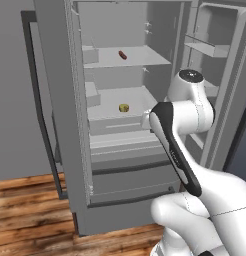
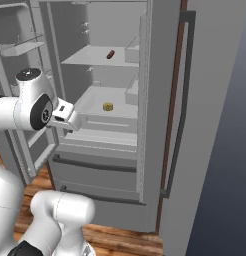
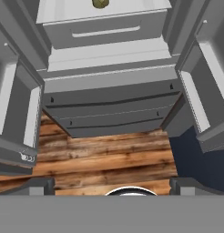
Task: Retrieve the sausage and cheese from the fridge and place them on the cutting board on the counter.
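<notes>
The fridge (image 1: 126, 177) stands with both upper doors swung open. The sausage (image 1: 123, 55) (image 2: 110, 54), a dark red-brown link, lies on the upper shelf. The cheese (image 1: 124, 107) (image 2: 108, 106) (image 3: 100, 3), a small yellow chunk, sits on the lower shelf above a pull-out bin. My gripper (image 3: 112, 184) is open and empty, held in front of the fridge at about the height of the lower shelf, short of the cheese and tilted down toward the bottom drawers (image 3: 109, 107). The cutting board and the counter are out of view.
The open left door (image 1: 55, 90) and right door (image 2: 167, 90) flank the arm, with door bins (image 3: 16, 113) (image 3: 209, 95) on both sides. Wooden floor (image 3: 104, 154) lies below. My white wrist (image 1: 192, 107) hangs midway between the two open doors.
</notes>
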### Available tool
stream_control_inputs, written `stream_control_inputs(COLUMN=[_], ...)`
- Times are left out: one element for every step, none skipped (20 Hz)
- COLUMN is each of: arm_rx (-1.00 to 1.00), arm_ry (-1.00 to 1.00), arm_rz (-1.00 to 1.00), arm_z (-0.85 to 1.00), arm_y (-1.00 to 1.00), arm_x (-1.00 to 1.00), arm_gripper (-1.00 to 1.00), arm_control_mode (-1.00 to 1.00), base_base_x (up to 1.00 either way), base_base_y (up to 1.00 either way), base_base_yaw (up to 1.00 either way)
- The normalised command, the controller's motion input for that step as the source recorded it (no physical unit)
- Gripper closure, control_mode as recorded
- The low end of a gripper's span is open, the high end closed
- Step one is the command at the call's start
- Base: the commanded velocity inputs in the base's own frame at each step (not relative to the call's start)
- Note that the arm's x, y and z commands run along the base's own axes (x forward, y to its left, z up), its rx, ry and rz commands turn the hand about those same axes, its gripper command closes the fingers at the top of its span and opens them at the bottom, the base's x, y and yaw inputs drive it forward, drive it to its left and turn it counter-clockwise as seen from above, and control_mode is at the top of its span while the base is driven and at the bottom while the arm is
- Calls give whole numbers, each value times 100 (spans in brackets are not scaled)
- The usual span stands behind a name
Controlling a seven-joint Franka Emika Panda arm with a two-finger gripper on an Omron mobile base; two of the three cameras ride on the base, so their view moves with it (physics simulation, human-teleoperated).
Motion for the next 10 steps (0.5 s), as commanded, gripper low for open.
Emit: stream_control_inputs(arm_rx=[0, 0, 0, 0, 0, 0, 0, 0, 0, 0], arm_ry=[0, 0, 0, 0, 0, 0, 0, 0, 0, 0], arm_rz=[0, 0, 0, 0, 0, 0, 0, 0, 0, 0], arm_z=[0, 0, 0, 0, 0, 0, 0, 0, 0, 0], arm_y=[0, 0, 0, 0, 0, 0, 0, 0, 0, 0], arm_x=[0, 0, 0, 0, 0, 0, 0, 0, 0, 0], arm_gripper=[-100, -100, -100, -100, -100, -100, -100, -100, -100, -100], arm_control_mode=[100, 100, 100, 100, 100, 100, 100, 100, 100, 100], base_base_x=[21, 39, 48, 57, 60, 55, 56, 59, 61, 64], base_base_y=[0, 0, 0, 0, 0, 0, 0, 0, 0, 0], base_base_yaw=[0, 0, 0, 0, 0, 0, 0, 0, 0, 0])
